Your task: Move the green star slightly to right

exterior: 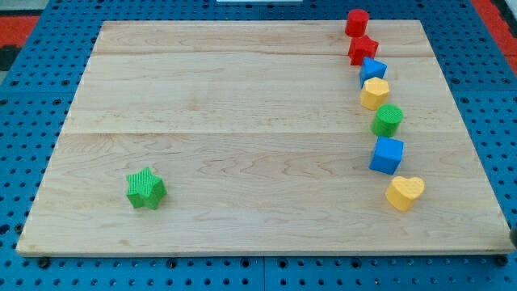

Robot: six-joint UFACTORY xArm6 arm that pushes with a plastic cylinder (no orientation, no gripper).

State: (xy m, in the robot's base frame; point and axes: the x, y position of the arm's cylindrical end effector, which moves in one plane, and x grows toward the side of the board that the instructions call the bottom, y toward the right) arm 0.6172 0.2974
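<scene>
Only 1 view to go through, the camera view, looking down and slightly across a pale wooden board (242,97) resting on a blue perforated table (24,97). Just a small dark bit of my tip in this view, at the right edge by the board's lower right corner, so no telling anything about its state. Down in the board's lower left portion, alone and well apart from everything else: the green star (145,188), flat on the wood, near the bottom edge. Over on the view's right, 7 blocks strung in a loose curved line from the top edge downward. At the very top, a red cylinder, close to the board's upper edge. Just below and touching or nearly touching it, a red star (363,49). Next down, a blue block (373,69), shape hard to make out, tucked against the red star and against a yellow block (374,93) with rounded, many-sided edges. Below that and slightly further right, a green round block (388,120), just beside the yellow one. Then a blue cube (387,155), near the green round block yet with a small gap between them. Last in the line, lowest and furthest right, a yellow heart (405,192), near the blue cube, not clearly touching it.
</scene>
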